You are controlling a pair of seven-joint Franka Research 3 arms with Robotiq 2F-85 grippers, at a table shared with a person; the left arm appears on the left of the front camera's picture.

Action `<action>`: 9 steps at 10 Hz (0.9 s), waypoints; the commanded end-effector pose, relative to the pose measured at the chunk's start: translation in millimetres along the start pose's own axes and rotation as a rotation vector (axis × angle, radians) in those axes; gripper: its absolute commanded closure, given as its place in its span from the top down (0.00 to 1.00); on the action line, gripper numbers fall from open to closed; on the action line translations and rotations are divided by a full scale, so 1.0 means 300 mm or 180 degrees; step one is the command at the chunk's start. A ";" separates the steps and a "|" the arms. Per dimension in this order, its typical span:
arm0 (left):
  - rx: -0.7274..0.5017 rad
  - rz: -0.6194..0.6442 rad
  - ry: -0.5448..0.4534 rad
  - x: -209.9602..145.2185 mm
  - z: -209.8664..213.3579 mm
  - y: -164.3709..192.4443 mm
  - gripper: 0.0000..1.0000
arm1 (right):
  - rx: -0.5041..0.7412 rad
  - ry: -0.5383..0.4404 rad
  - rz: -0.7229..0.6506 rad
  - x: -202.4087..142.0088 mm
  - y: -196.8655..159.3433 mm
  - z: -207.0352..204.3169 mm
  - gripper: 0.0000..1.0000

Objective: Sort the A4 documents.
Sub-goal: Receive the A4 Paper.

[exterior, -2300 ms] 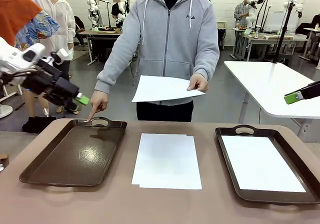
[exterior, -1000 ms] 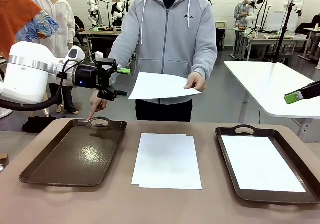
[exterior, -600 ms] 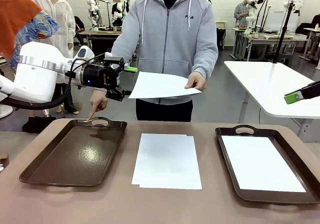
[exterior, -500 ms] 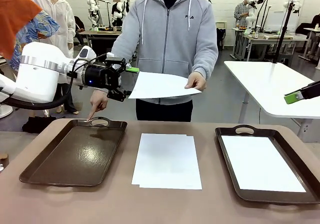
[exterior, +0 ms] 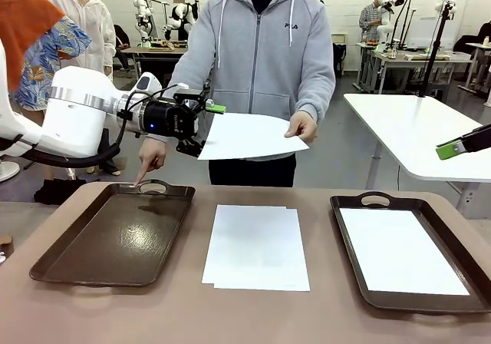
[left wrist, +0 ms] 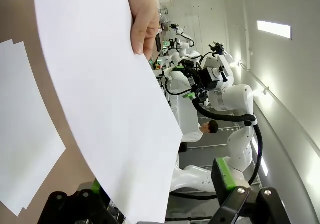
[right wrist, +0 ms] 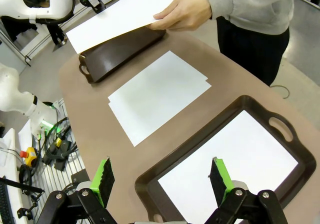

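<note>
1. Left tool [exterior: 201,129]: released, jaws straddling the edge of the held sheet [exterior: 253,135] in the person's hand [exterior: 303,127].
2. Right tool [right wrist: 161,166]: released, holding nothing.
3. Loose pile [exterior: 257,246]: on the tabletop [exterior: 322,321], centre.
4. Single sheet [exterior: 400,250]: in the right tray [exterior: 375,199].

Two dark brown, rectangular, handled trays: left tray [exterior: 46,271], right tray [exterior: 349,259]. Plain white A4 paper sheets, at least four: one held sheet [exterior: 245,135] in the air, one tray sheet [exterior: 399,250], and a middle pile [exterior: 257,246] of two or more, offset edges giving no firmer count. Two black two-finger grippers with green pads: left gripper [exterior: 203,129], right gripper [right wrist: 162,178]. One person in a grey zip hoodie [exterior: 261,52], with two hands: holding hand [exterior: 303,127], pointing hand [exterior: 151,160].
</note>
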State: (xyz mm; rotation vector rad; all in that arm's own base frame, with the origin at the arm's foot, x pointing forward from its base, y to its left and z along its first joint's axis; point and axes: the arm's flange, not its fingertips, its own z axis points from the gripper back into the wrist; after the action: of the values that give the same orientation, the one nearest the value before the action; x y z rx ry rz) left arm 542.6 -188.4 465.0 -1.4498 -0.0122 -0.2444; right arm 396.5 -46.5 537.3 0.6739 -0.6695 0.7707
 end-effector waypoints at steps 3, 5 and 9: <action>-0.0054 0.0101 0.0063 0.050 -0.006 0.021 1.00 | 0.0003 -0.0012 -0.0003 0.000 0.001 -0.001 1.00; -0.0035 -0.0027 0.0011 0.050 0.008 0.017 0.82 | 0.0003 -0.0012 -0.0003 0.000 0.001 -0.001 1.00; 0.0002 -0.0034 0.0028 0.050 0.000 0.014 0.45 | 0.0003 -0.0012 -0.0003 0.000 0.001 -0.001 1.00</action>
State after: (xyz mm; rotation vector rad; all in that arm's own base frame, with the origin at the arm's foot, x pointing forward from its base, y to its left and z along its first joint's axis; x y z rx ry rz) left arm 554.4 -189.0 461.4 -1.4537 -0.0114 -0.2447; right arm 396.5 -46.5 537.3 0.6739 -0.6695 0.7708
